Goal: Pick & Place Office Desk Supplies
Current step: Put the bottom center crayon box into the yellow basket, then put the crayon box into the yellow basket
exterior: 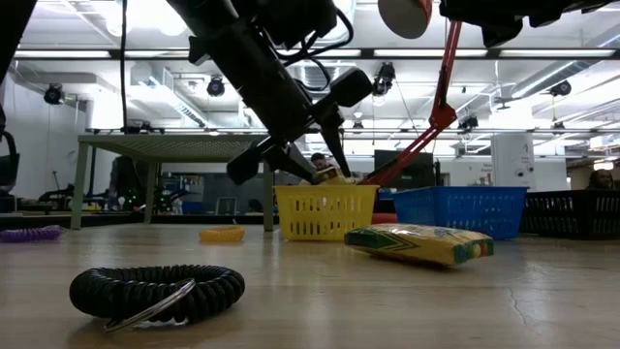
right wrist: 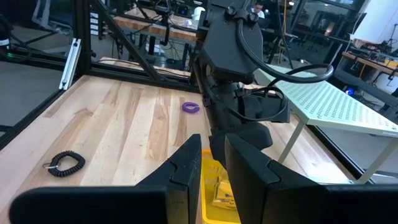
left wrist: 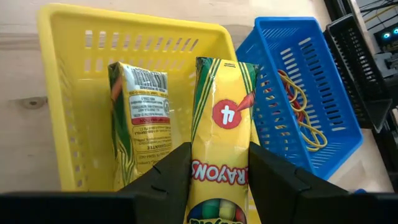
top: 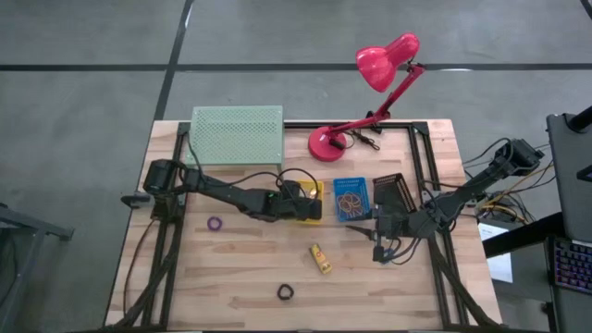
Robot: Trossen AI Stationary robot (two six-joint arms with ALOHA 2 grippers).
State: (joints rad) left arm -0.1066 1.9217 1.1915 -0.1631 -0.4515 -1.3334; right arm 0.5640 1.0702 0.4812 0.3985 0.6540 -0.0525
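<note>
Crayons: left end effector (left wrist: 217, 171) grips one packet (left wrist: 222, 143) above the yellow basket (left wrist: 62, 93), one inside, another beside; right end effector (right wrist: 211, 165) narrow, empty.

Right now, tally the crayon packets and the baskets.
Crayon packets: 3 (one held by the left gripper, one inside the yellow basket, one on the table)
Baskets: 3 (yellow, blue, black)
Total: 6
</note>
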